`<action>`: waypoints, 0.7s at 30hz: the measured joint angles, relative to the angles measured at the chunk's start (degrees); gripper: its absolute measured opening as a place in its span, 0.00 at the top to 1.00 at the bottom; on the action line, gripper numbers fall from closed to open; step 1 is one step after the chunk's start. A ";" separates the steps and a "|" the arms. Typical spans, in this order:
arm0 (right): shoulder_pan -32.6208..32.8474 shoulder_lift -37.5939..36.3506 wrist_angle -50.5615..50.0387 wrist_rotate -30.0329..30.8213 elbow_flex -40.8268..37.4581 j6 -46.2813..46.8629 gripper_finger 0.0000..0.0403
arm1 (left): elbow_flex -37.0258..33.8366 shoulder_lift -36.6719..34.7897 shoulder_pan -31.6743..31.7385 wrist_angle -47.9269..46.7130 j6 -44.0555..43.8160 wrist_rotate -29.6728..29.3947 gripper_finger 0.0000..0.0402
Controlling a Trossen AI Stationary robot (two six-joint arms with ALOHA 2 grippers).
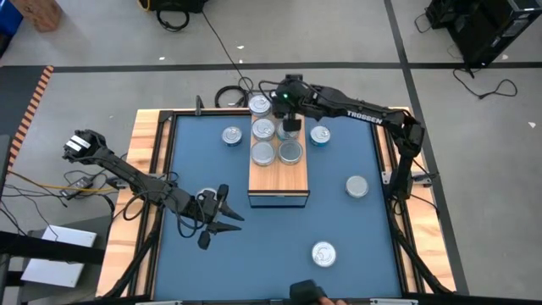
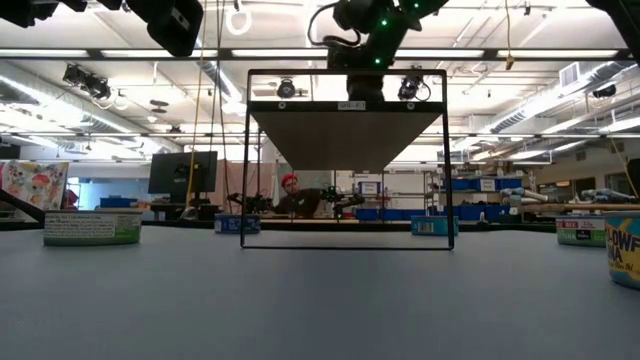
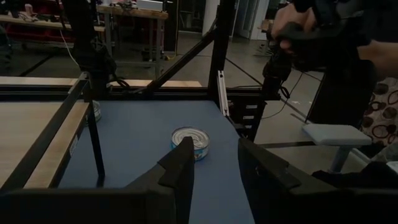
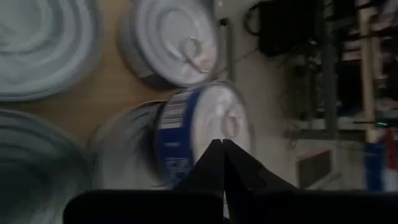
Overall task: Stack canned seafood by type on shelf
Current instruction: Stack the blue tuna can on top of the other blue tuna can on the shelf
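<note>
The shelf (image 1: 278,180) stands mid-table with several silver-lidded tins (image 1: 263,153) on its far half. My right gripper (image 1: 290,127) is over that far end, fingers shut (image 4: 222,152), right in front of a blue-sided tin (image 4: 205,130) that sits tilted on another tin (image 4: 118,158). Loose tins lie on the blue mat (image 1: 232,135) (image 1: 320,135) (image 1: 356,186) (image 1: 323,252). My left gripper (image 1: 222,216) waits open and level at the near left, nothing between its fingers (image 3: 214,171), with one tin (image 3: 190,142) on the mat beyond it. My right gripper comes slanting down from the far right, with its shut fingertips (image 4: 217,149) in front of the blue-sided tin's lid (image 4: 227,121). Whether they touch the lid, I cannot tell.
A black frame (image 3: 217,56) with wooden side boards (image 1: 148,144) rims the mat. A person's hands (image 3: 311,34) hold a dark device beyond the table's near edge. In the low view tins stand left (image 2: 92,227) and right (image 2: 625,250) of the shelf (image 2: 348,140).
</note>
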 joint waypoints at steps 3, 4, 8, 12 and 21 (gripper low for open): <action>-0.07 0.02 -2.02 -0.52 0.00 1.18 0.98 | 0.00 0.00 0.00 0.00 0.06 -0.02 0.69; -0.07 0.02 -2.73 -0.63 0.00 1.39 0.98 | 0.00 0.00 0.00 0.00 0.07 -0.01 0.69; -0.07 0.04 -4.18 -1.85 0.00 1.97 0.99 | 0.00 0.00 0.00 0.00 0.09 -0.02 0.69; 0.30 0.04 -4.52 -1.83 0.00 1.98 0.98 | 0.00 0.00 0.00 0.00 0.04 -0.04 0.69; 1.50 0.04 -6.54 -1.87 0.04 1.96 0.98 | 0.00 0.00 0.00 -0.02 0.02 -0.07 0.69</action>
